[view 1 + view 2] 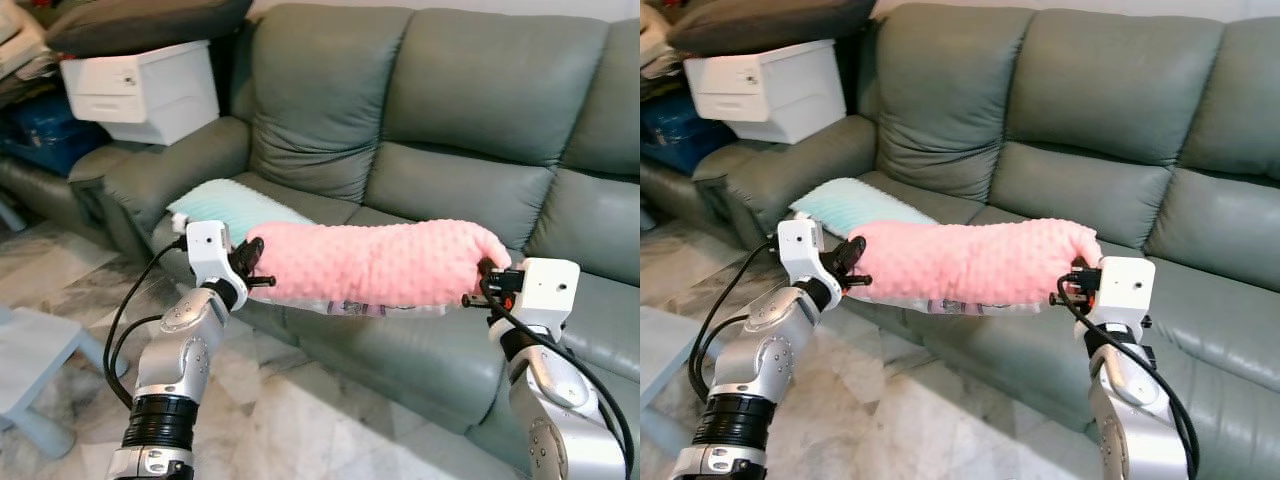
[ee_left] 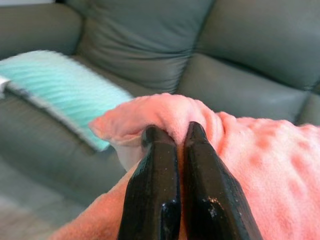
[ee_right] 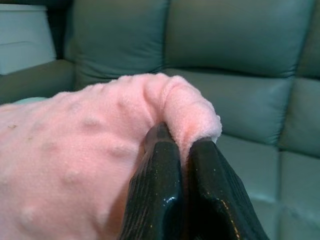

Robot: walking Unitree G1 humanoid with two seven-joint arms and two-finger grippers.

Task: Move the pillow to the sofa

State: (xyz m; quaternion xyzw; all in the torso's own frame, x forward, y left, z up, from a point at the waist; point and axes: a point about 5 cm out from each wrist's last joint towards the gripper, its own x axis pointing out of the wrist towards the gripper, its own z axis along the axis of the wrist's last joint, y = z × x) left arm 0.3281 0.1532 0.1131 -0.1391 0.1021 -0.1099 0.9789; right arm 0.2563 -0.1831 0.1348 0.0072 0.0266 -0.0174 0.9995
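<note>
The pink pillow [image 1: 375, 262] is held in the air in front of the sofa [image 1: 450, 120], stretched between the two arms, and the step in hand is judged to be the carry to the seat followed by the release. For this to be done well, both ends should be kept level and moved forward together, so that the fabric is neither pulled taut nor allowed to sag against the sofa's front edge; the pillow should be brought fully over the seat cushion and lowered until it is borne by the cushion before either grip is let go. A spot on the seat beside the teal cushion [image 1: 235, 208], which lies at the sofa's left end near the armrest, would be preferred, so that the pillow is not dropped on top of it. The left tool [image 1: 252, 262] is closed on a pinched fold at the pillow's left end, and in the left wrist view its two black fingers [image 2: 152, 190] are seen pressed together with pink fabric bunched over their tips. The right tool [image 1: 487, 283] is likewise clamped on the pillow's right end, the fabric being folded over the fingertips [image 3: 157, 185] in the right wrist view. The pillow thus spans between the two tools, just short of the sofa's seat and slightly above it.
</note>
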